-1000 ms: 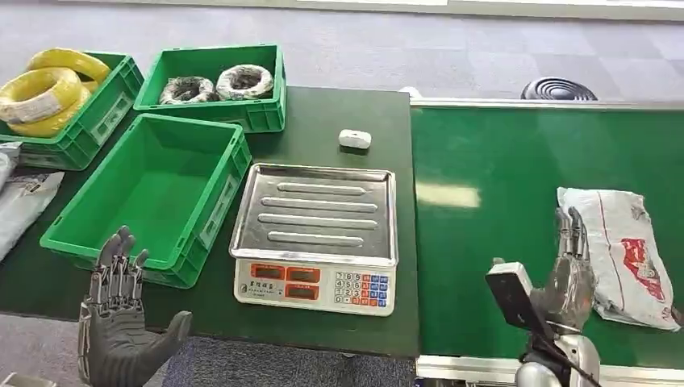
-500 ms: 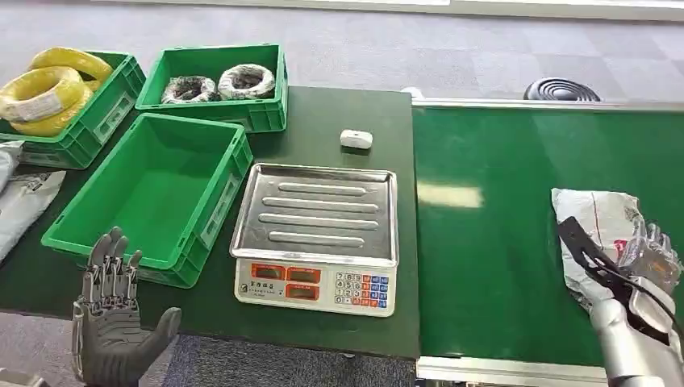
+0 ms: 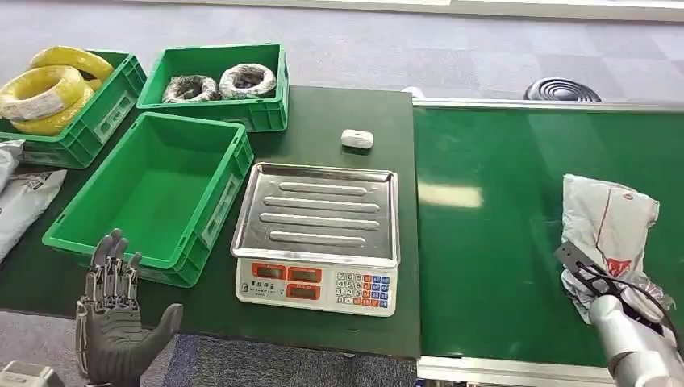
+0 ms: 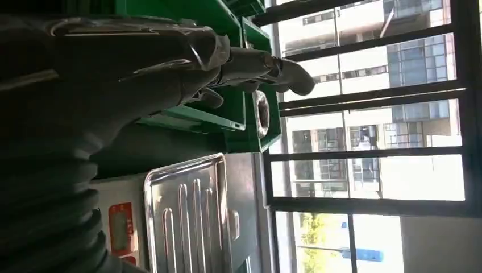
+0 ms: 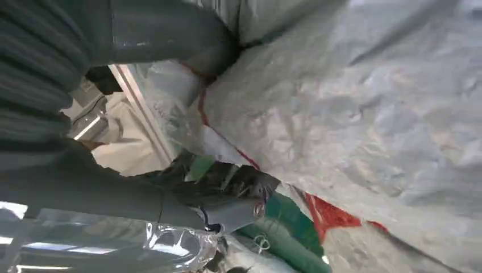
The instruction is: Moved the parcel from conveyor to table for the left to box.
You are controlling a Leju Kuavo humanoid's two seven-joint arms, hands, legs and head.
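Green conveyor belt (image 3: 500,242) carries the grey parcel (image 3: 609,226), its near end clutched by the right hand (image 3: 621,292), so lifting toward the table (image 3: 347,113) seems next, while the left hand (image 3: 113,322) hangs spread, holding nothing.

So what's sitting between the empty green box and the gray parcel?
In the head view, the scale sits between the empty bin and the parcel.
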